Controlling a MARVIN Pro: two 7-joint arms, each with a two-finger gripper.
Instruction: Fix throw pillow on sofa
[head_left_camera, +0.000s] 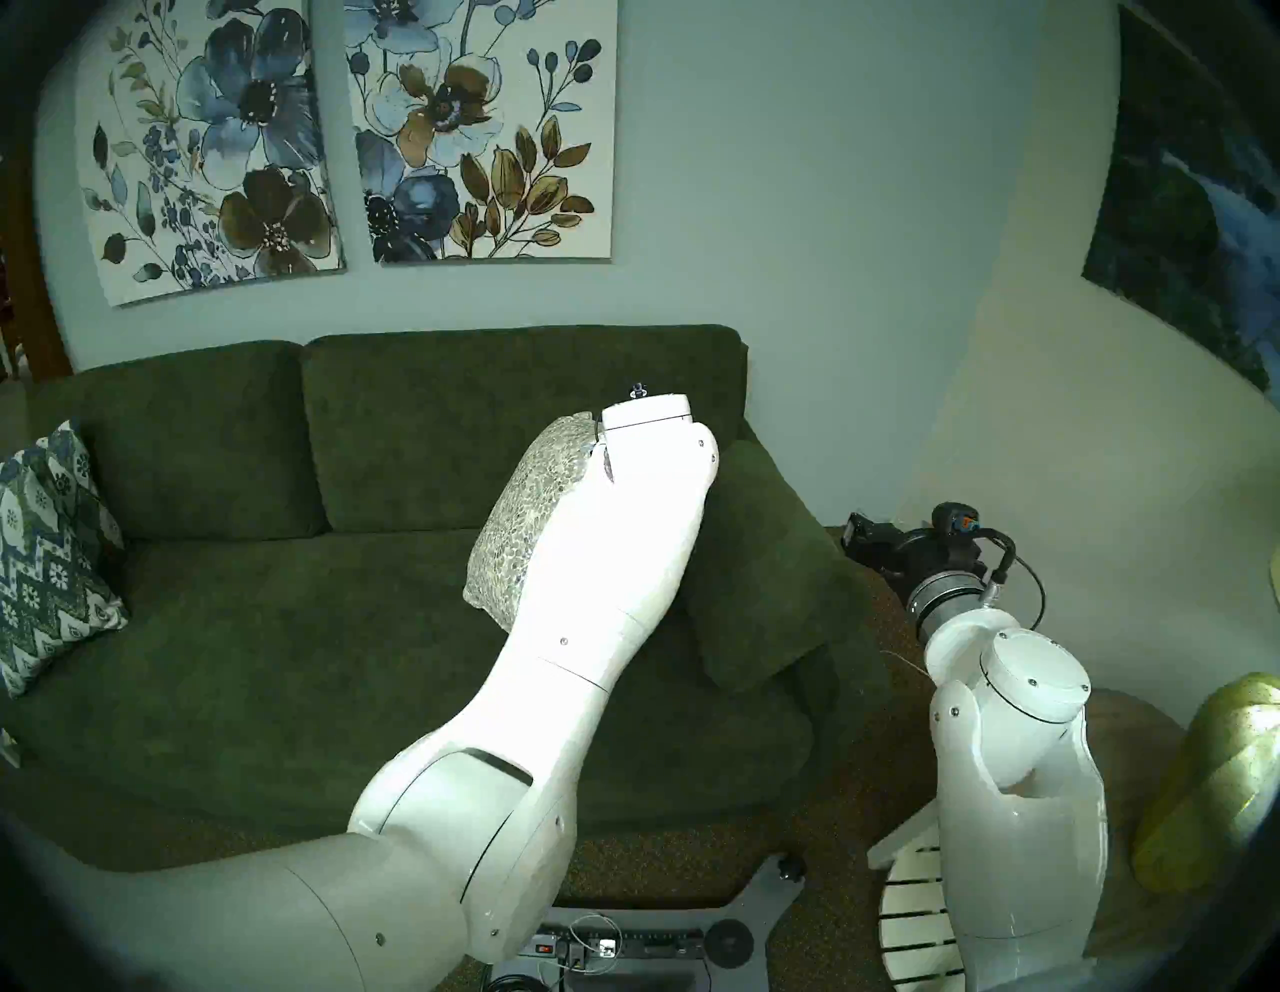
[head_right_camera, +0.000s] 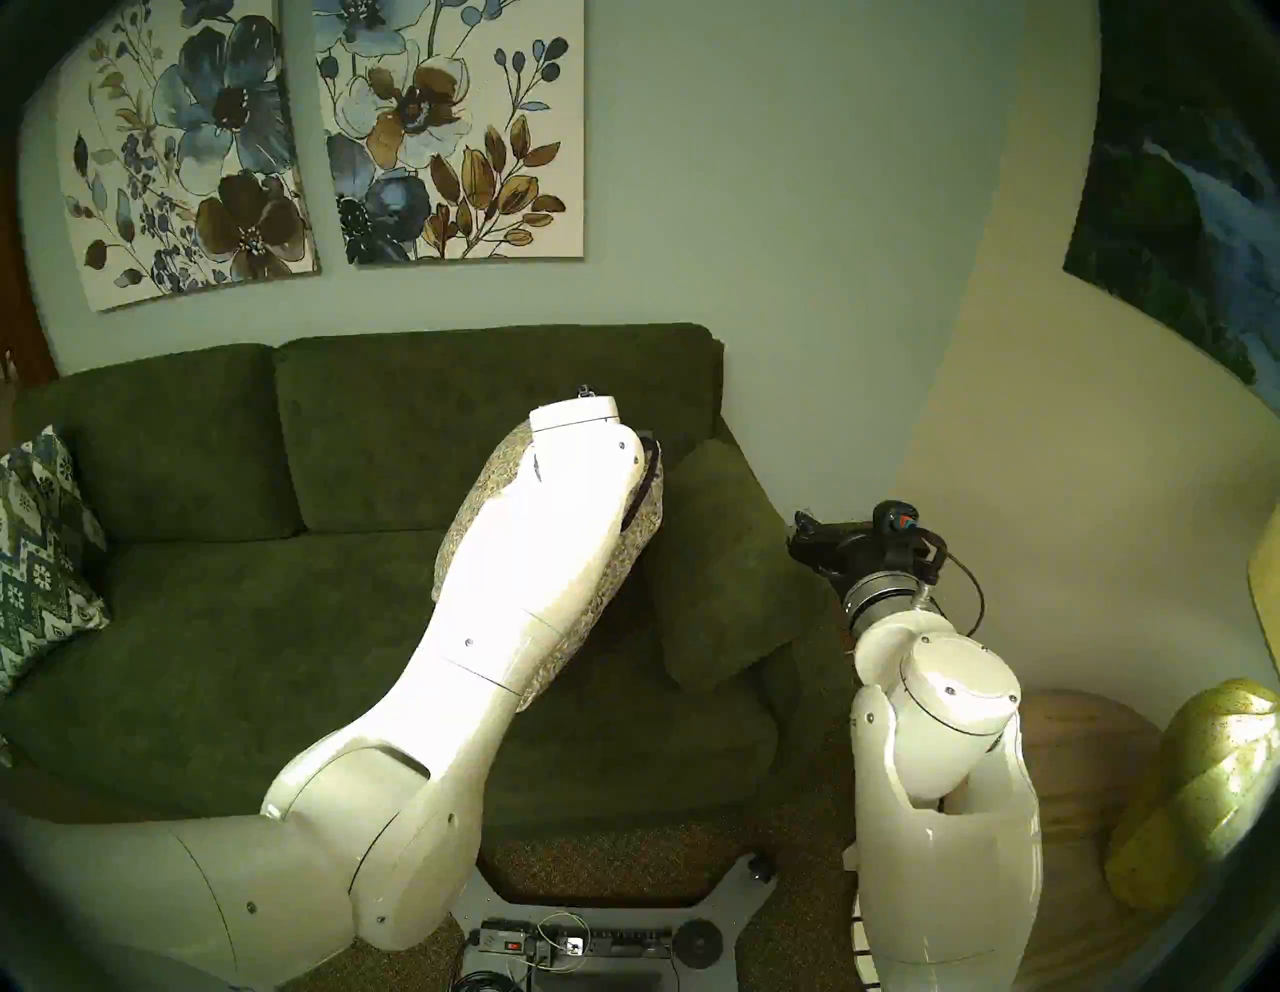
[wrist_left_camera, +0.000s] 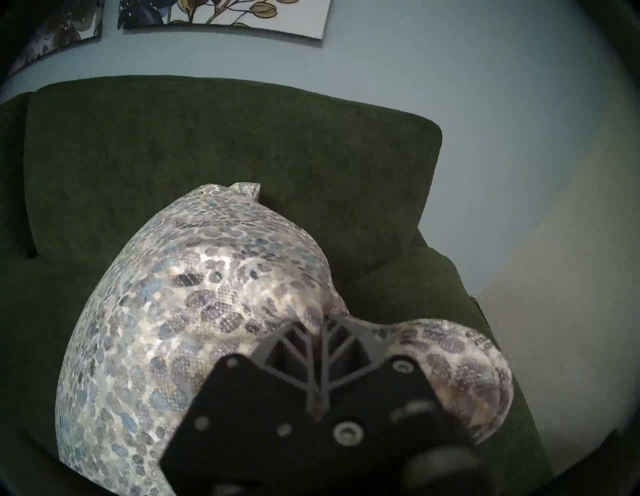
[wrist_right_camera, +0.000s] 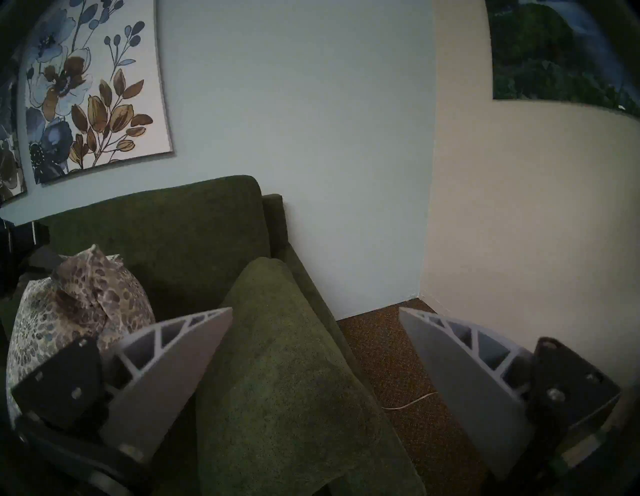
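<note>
No text, label, brand, number or sign can be read in any view; the small device on the floor below is too blurred to tell.

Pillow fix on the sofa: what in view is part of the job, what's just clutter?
In the job:
- throw pillow, pebble print
- sofa, dark green
- left gripper, shut on the pillow's edge

Just around:
- zigzag pillow at the sofa's far end
- plain green cushion beside the sofa arm
- right gripper, open, empty
- floral wall prints
</note>
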